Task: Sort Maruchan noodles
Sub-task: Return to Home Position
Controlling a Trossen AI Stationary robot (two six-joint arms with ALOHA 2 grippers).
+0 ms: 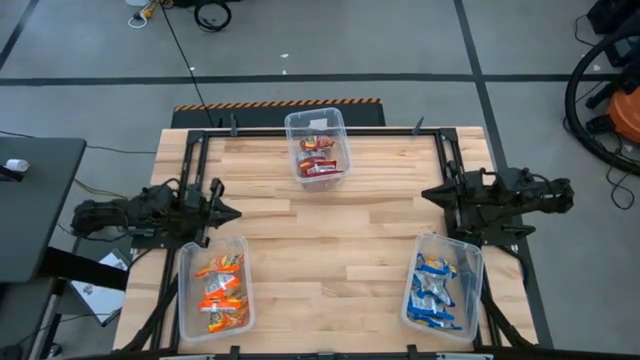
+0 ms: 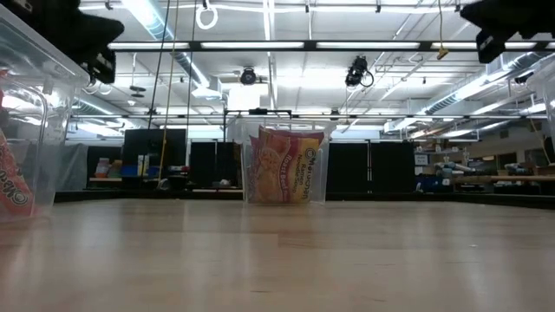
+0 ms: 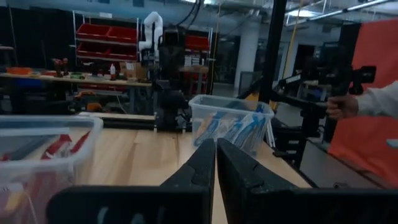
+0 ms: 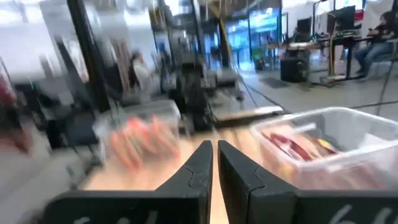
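Altogether, three bins (image 1: 315, 113) hold Maruchan noodles (image 1: 322, 160).

1. Far bin (image 1: 314, 113) sits at the table's (image 1: 330, 240) back middle.
2. Left bin (image 1: 183, 290) sits front left; right bin (image 1: 450, 240) front right.
3. Noodle packets (image 1: 320, 160) lie inside all three bins.
4. Left gripper (image 1: 232, 212) moves above the left edge, right gripper (image 1: 428, 192) opposite.

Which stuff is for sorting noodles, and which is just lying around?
For the job: orange noodle packets, red noodle packets, blue noodle packets, each in a clear bin; left gripper, right gripper, at the table's sides.
Lying about: floor cables, white object on side table.
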